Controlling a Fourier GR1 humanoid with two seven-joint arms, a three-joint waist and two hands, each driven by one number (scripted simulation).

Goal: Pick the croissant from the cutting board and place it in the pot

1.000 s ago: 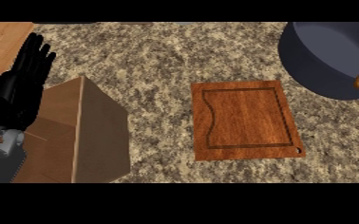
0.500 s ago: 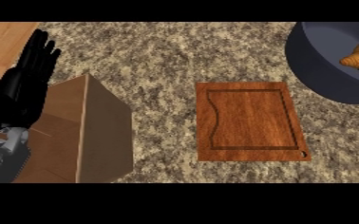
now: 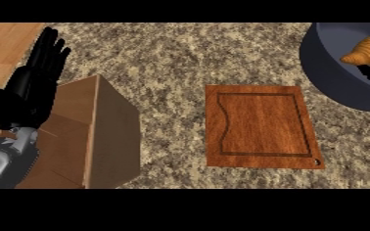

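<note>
My right hand holds the golden-brown croissant over the dark grey pot at the right edge of the head view; only part of each shows. The wooden cutting board lies flat on the speckled counter at centre right with nothing on it. My left hand rests open at the left edge, fingers straight and pointing up, far from the board and the pot. Only a bit of my right hand shows in this view.
A brown wooden box stands at the lower left, right beside my left forearm. A strip of lighter wooden surface shows at the top left corner. Speckled stone counter lies between the box and the board.
The view has shifted so the pot shows a little less at the right and more of the croissant has come into sight. The left hand stays open in place.
</note>
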